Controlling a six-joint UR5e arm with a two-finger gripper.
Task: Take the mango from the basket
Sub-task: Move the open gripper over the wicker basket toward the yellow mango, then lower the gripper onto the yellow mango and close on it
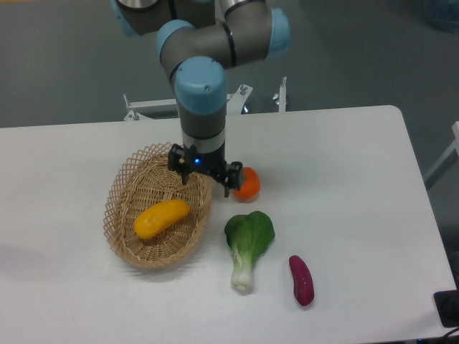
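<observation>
Presently, the mango (161, 218) lies inside the basket (123, 188), slightly tilted on its woven floor. The gripper (206, 179) sits above the basket's right rim, apart from the mango, holding nothing; its fingers are wide open. Right of the basket: an orange (248, 185) just beside the gripper, a bok choy (247, 244), then a purple sweet potato (301, 279).

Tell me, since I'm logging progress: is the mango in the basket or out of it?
In. The mango lies on the floor of the basket, inside its rim, and the gripper is above, not touching it.
</observation>
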